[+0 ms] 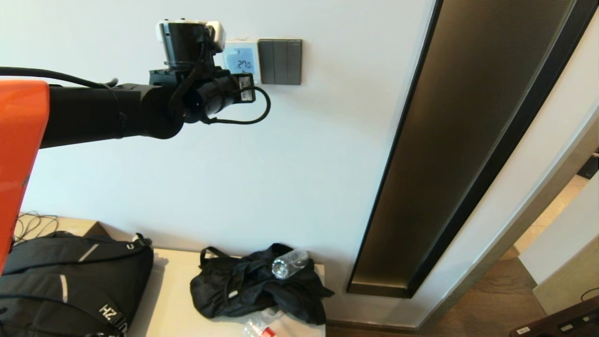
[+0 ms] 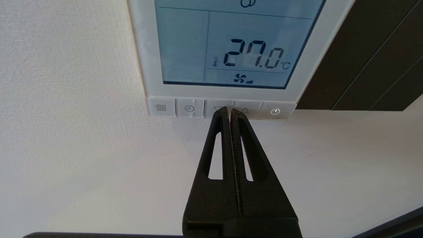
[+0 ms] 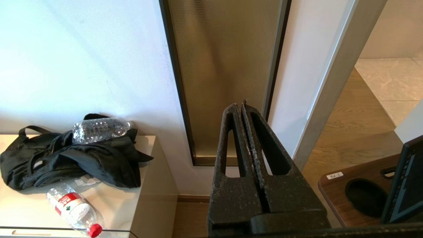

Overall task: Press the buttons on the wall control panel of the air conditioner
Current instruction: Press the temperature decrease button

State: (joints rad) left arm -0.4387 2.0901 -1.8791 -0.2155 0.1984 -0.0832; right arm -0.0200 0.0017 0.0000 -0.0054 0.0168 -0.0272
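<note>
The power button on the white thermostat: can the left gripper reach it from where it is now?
Probably yes. The left gripper, shut, has its tips at the arrow keys of the thermostat; the power button lies two keys away in that row, with nothing between.

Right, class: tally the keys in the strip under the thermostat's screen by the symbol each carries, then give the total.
Left wrist view, air conditioner's wall control panel, buttons:
List symbol: 1
Clock symbol: 1
Arrow symbols: 2, partly behind the shut left pincer
Power symbol: 1
Total: 5
</note>
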